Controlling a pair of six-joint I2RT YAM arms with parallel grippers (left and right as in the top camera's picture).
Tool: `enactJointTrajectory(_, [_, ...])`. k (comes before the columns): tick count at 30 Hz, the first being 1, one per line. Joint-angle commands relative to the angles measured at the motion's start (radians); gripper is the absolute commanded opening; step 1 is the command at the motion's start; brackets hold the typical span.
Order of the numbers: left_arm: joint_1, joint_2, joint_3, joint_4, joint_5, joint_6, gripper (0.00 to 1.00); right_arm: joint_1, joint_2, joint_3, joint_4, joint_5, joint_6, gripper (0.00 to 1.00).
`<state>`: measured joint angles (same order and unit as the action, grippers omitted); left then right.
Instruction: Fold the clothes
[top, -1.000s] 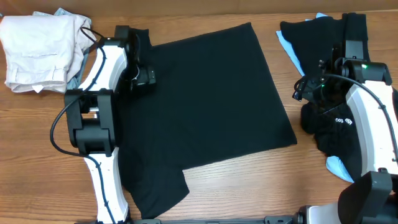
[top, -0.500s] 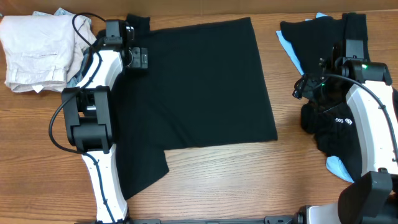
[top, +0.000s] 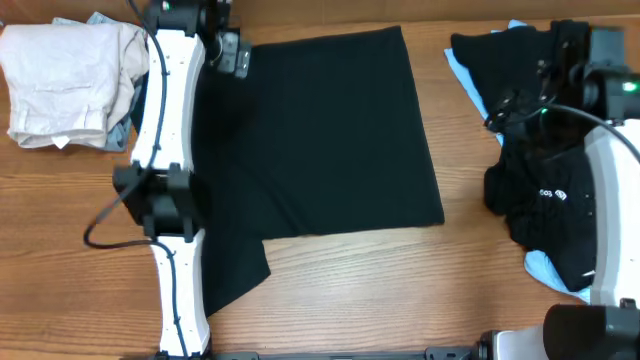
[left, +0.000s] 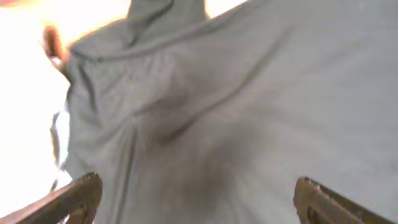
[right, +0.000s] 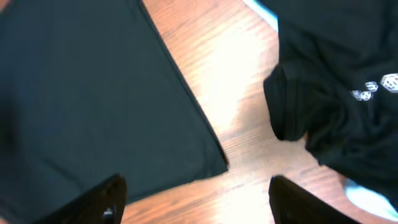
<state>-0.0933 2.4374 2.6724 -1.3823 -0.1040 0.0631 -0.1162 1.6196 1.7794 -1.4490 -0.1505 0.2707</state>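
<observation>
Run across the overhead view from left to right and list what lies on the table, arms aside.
beige clothes → black T-shirt, spread flat → a bare strip of table → heap of black and light-blue clothes

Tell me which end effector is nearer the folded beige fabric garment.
Left. The left end effector is close beside the beige garment; the right end effector is far across the table.

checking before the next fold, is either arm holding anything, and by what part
Nothing is held. The left gripper stands open over the black T-shirt; the right gripper is open too, near the heap of clothes.
</observation>
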Motion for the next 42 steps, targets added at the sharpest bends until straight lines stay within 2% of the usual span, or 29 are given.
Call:
enactJointTrajectory(1, [-0.044,-0.026,0.338,-0.167,0.005,-0.006,1.00,0.004,-0.028,0.152,-0.066,0.000,0.006,0.79])
enactJointTrajectory(3, [-0.059,-0.035,0.469,-0.283,0.004,-0.034,1.00,0.004,-0.054,0.205,-0.109,0.000,0.007,0.80])
enactJointTrajectory(4, [-0.064,-0.061,0.463,-0.307,0.000,-0.050,1.00,0.004,-0.069,0.214,-0.121,0.001,0.011,0.81])
enactJointTrajectory(5, [-0.066,-0.097,0.444,-0.307,0.027,-0.095,1.00,0.004,-0.102,0.216,-0.140,0.000,0.015,0.81])
enactJointTrajectory(8, [-0.073,-0.191,0.367,-0.307,0.146,-0.128,1.00,0.004,-0.188,0.216,-0.201,0.001,0.018,0.81])
enactJointTrajectory(11, [-0.081,-0.323,0.211,-0.307,0.161,-0.166,1.00,0.004,-0.278,0.215,-0.245,0.003,0.031,0.81])
enactJointTrajectory(14, [-0.085,-0.533,-0.078,-0.307,0.120,-0.180,1.00,0.004,-0.412,0.165,-0.245,0.000,0.072,0.85])
enactJointTrajectory(16, [-0.085,-0.683,-0.310,-0.307,0.070,-0.254,1.00,0.004,-0.489,0.078,-0.244,-0.002,0.106,0.86])
enactJointTrajectory(21, [-0.085,-0.904,-0.750,-0.291,0.053,-0.430,1.00,0.004,-0.575,-0.173,-0.223,-0.060,0.127,0.88])
enactJointTrajectory(24, [-0.085,-1.056,-1.123,-0.170,0.034,-0.552,1.00,0.004,-0.582,-0.377,-0.144,-0.099,0.122,0.88])
enactJointTrajectory(28, [-0.085,-1.191,-1.466,-0.023,0.103,-0.681,1.00,0.004,-0.575,-0.574,-0.015,-0.178,0.095,0.87])
enactJointTrajectory(32, [-0.085,-1.255,-1.725,0.061,0.128,-0.789,1.00,0.004,-0.557,-0.693,0.096,-0.204,0.081,0.87])
enactJointTrajectory(38, [-0.084,-1.242,-1.992,0.251,0.204,-0.799,0.98,0.004,-0.529,-0.702,0.135,-0.203,0.042,0.87])
enactJointTrajectory(42, [-0.068,-1.241,-2.142,0.365,0.270,-0.858,0.95,0.004,-0.509,-0.702,0.145,-0.203,0.035,0.87])
